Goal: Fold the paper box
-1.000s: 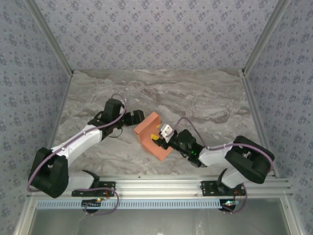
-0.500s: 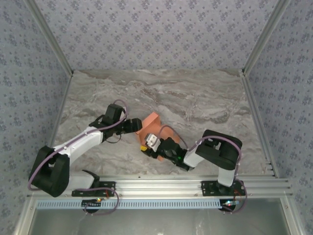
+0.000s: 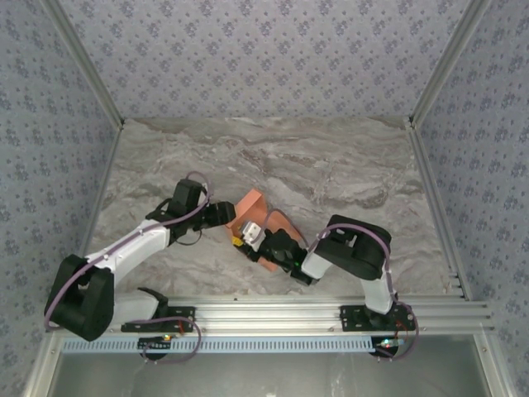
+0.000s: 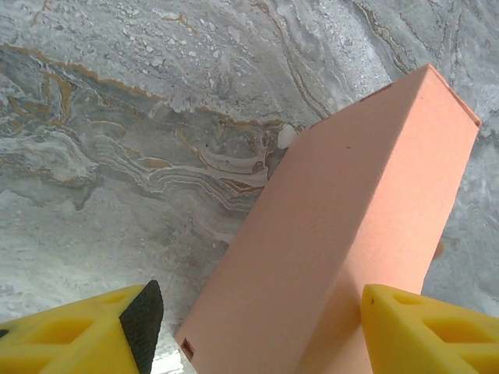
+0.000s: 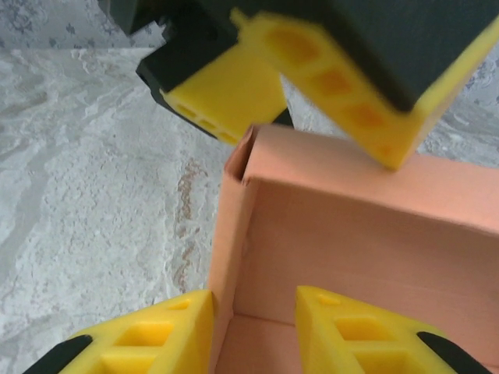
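Left gripper point(image 4: 257, 308), at 9 o'clock of the paper box point(image 3: 253, 204), is spread astride it (one pad clear of the card). Right gripper point(image 5: 253, 300), at 8 o'clock, is spread astride one wall, unclamped.

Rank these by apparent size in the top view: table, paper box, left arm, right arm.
1. table
2. left arm and right arm, too alike to split
3. paper box, partly hidden

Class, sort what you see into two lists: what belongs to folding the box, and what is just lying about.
For the job: box, left end effector, right end effector.
Just there: table, walls, front rail.
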You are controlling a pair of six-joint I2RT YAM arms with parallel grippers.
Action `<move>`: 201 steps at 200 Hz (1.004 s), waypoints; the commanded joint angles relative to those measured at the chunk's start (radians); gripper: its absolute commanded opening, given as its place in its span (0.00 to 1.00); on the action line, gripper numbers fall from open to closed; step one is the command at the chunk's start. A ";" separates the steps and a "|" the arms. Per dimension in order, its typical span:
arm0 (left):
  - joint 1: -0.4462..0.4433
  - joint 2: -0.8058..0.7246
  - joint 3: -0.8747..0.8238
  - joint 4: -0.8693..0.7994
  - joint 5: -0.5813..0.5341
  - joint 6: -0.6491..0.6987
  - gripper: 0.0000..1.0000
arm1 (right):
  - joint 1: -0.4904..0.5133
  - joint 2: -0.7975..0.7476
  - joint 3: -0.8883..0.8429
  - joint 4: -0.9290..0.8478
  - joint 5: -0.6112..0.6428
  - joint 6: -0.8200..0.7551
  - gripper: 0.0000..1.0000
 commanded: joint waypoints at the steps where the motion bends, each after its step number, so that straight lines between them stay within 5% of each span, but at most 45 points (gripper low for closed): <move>1: 0.005 -0.019 -0.050 -0.043 0.004 -0.056 0.68 | 0.000 0.025 0.009 0.081 0.021 -0.008 0.34; 68: 0.006 -0.099 -0.130 -0.020 0.067 -0.092 0.63 | 0.012 0.044 0.065 0.081 0.036 -0.004 0.39; 123: 0.006 -0.100 -0.178 0.052 0.060 -0.189 0.53 | 0.028 0.076 0.085 0.078 -0.082 -0.013 0.32; 159: 0.006 -0.103 -0.181 0.063 0.045 -0.236 0.52 | 0.048 0.083 0.112 0.060 -0.098 -0.021 0.46; 201: 0.007 -0.103 -0.190 0.058 0.021 -0.250 0.51 | 0.042 0.075 0.119 0.041 -0.130 -0.010 0.49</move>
